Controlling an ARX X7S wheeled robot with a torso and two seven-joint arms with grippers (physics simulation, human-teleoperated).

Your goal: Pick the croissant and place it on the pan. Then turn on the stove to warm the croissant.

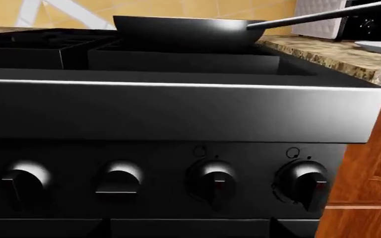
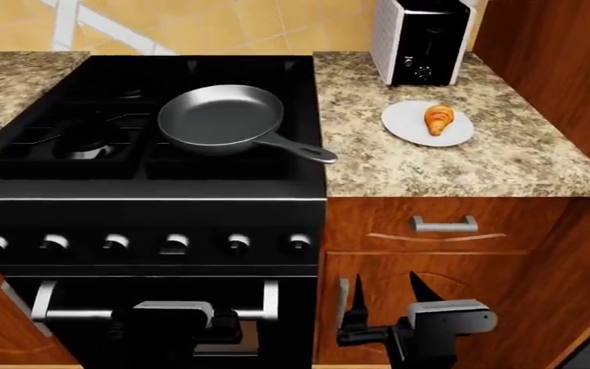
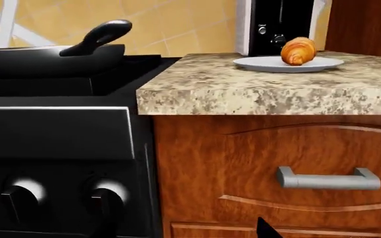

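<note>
Your right end effector (image 2: pixel 384 296) hangs low at the frame's bottom right, fingers spread and empty; the left end effector (image 2: pixel 177 319) is too dark to judge. The small golden-orange croissant (image 2: pixel 439 118) waits on the flat white plate (image 2: pixel 410 129), upper right on the granite surface (image 2: pixel 500 161), while the dark grey frying pan (image 2: pixel 218 117) sits ready on the black stove (image 2: pixel 151 207).

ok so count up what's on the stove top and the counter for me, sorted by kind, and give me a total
Pans: 1, pan on the stove
Plates: 1, white plate on the counter
Pastries: 1, croissant on the plate
Toasters: 1, toaster at the back of the counter
Total: 4
</note>
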